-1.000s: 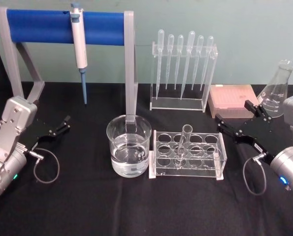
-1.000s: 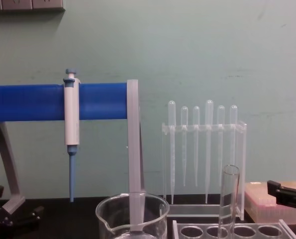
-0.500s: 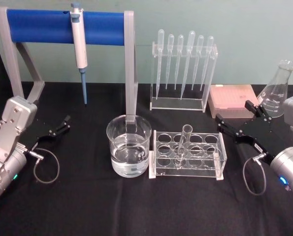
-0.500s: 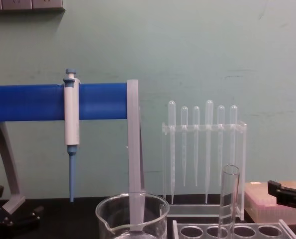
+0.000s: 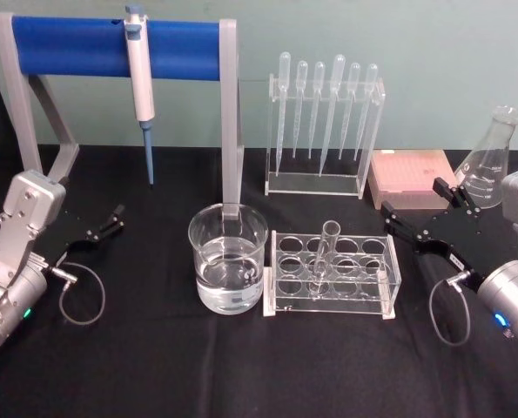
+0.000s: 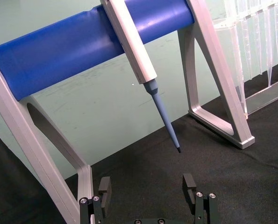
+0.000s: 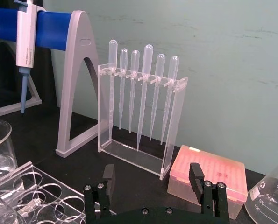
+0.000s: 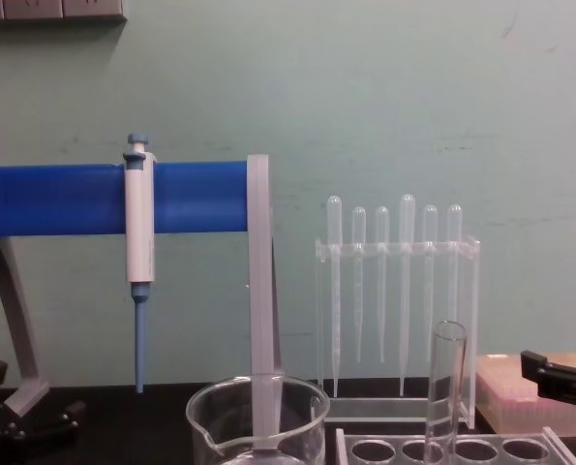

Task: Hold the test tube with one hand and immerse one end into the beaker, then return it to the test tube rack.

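I judge my right end effector, jaws open, nearer the upright clear glass test tube standing in its rack, just beside the water-filled glass beaker.

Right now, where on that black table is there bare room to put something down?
The widest bare patch is the front strip of the table, before the beaker and tube rack, between the left hand and the right hand. Another lies between the left hand and the beaker. The back right is crowded: pipette stand, pink box, flask.
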Motion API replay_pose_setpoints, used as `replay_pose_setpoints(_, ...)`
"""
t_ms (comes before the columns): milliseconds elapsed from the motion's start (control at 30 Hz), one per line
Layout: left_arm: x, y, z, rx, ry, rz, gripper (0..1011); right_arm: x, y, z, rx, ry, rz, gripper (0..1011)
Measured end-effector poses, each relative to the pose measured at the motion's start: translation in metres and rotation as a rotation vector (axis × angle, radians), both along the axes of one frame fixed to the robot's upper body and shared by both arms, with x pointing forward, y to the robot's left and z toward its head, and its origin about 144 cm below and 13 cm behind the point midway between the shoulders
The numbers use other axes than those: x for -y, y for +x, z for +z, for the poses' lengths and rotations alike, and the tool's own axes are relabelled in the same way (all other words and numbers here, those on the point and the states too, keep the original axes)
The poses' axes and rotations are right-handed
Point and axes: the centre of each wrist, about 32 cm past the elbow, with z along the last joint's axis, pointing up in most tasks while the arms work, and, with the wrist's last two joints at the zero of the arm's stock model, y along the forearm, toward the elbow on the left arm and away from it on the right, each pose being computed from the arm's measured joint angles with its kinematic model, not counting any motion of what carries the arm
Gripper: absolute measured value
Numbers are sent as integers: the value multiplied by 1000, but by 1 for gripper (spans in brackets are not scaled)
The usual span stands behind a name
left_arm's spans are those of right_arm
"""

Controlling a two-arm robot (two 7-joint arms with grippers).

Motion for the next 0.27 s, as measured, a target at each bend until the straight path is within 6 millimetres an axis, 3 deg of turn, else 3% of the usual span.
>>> replay_pose_setpoints(267, 0, 0, 0, 0, 0, 0, 1000, 0, 0, 0, 0, 0, -1, 1002)
